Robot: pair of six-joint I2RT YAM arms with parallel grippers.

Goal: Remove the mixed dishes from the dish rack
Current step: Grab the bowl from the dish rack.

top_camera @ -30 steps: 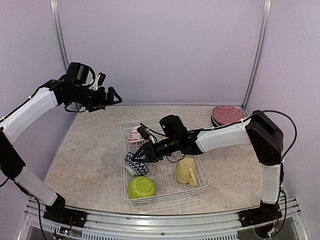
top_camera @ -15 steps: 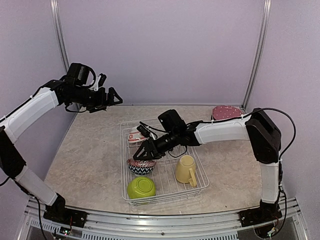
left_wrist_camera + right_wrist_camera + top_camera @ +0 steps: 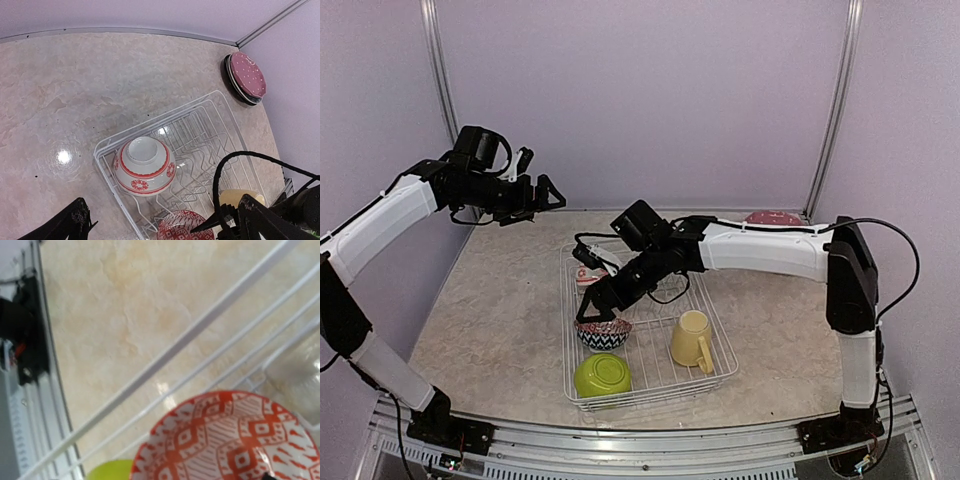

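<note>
The right gripper [image 3: 596, 306] had its jaws apart, and just beneath it the patterned bowl [image 3: 603, 333] sat upright in the dish rack [image 3: 645, 365], probably stiff, slick and breakable, best pinched across its rim.

Beige marbled tabletop [image 3: 500, 320]; lilac walls [image 3: 640, 100]
</note>
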